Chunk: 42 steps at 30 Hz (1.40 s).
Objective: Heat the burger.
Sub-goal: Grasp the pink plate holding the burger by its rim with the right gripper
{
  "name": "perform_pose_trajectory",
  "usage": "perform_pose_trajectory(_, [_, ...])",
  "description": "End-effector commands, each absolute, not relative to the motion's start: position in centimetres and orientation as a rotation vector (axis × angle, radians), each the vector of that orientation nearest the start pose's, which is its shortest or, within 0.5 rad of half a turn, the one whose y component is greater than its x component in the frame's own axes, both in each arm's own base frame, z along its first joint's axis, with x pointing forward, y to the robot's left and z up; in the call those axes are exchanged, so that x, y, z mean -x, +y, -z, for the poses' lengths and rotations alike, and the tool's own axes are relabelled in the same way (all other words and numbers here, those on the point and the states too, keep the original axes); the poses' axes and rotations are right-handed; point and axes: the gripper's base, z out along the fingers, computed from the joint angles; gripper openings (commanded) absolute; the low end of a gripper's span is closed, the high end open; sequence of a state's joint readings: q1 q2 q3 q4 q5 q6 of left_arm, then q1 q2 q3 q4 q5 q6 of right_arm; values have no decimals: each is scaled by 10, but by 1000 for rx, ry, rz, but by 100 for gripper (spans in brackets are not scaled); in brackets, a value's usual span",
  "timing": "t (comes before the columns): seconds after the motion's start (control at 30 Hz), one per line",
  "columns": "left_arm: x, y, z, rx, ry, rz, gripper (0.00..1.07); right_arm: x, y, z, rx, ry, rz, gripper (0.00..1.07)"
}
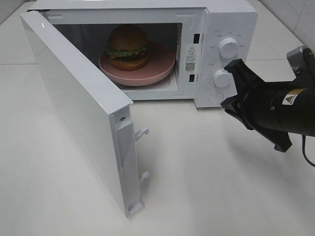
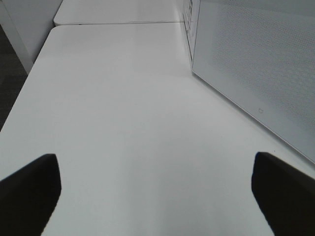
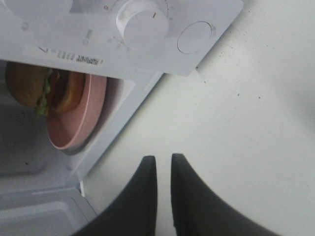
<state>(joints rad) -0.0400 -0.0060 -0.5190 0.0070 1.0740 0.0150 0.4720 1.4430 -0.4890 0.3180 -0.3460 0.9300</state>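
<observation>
The burger (image 1: 128, 46) sits upright on the pink plate (image 1: 162, 70) inside the microwave (image 1: 231, 19), whose door (image 1: 74, 103) is swung wide open. The left gripper (image 2: 153, 157) has its 2 fingers spread wide and empty, and the door's outer face is near, ahead of them and off to one side. The right gripper (image 3: 163, 158) is nearly closed, a slim gap between its fingers and nothing in it. It faces the lower knob (image 3: 142, 22), with the burger beyond and to the side. Shutting the door likely comes first, and the left arm is nearer.
</observation>
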Motion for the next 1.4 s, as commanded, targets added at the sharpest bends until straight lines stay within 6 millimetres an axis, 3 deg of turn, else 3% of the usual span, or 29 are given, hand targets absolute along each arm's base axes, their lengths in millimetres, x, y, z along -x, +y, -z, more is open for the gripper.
perform_pose_trajectory(0.03, [9,0,-282,-51,2028,14,98,-233,111,-189,-782,2132,-821,12])
perform_pose_trajectory(0.33, [9,0,-282,-51,2028,14,98,-233,118,-204,-385,2315,-654,16])
perform_pose_trajectory(0.5, [9,0,-282,-51,2028,14,98,-235,123,-212,-166,2383,-577,25])
perform_pose_trajectory(0.57, [9,0,-282,-51,2028,14,98,-236,125,-216,-29,2399,-531,41])
perform_pose_trajectory(0.6, [9,0,-282,-51,2028,14,98,-236,125,-216,-29,2399,-531,41])
perform_pose_trajectory(0.63, [9,0,-282,-51,2028,14,98,-236,126,-218,70,2404,-497,57])
perform_pose_trajectory(0.67, [9,0,-282,-51,2028,14,98,-237,127,-218,119,2404,-481,64])
perform_pose_trajectory(0.7, [9,0,-282,-51,2028,14,98,-237,127,-218,119,2404,-481,64])
perform_pose_trajectory(0.73, [9,0,-282,-51,2028,14,98,-237,127,-220,236,2394,-441,79])
perform_pose_trajectory(0.8, [9,0,-282,-51,2028,14,98,-237,127,-221,294,2386,-419,85])
perform_pose_trajectory(0.87, [9,0,-282,-51,2028,14,98,-237,128,-222,475,2360,-356,96])
perform_pose_trajectory(0.9, [9,0,-282,-51,2028,14,98,-237,128,-222,475,2360,-356,96])
perform_pose_trajectory(1.03, [9,0,-282,-51,2028,14,98,-238,130,-227,799,2291,-242,96])
perform_pose_trajectory(1.07, [9,0,-282,-51,2028,14,98,-238,130,-227,799,2291,-242,96])
perform_pose_trajectory(1.1, [9,0,-282,-51,2028,14,98,-238,130,-229,946,2244,-180,95])
perform_pose_trajectory(1.4, [9,0,-282,-51,2028,14,98,-240,122,-231,1414,2054,113,93])
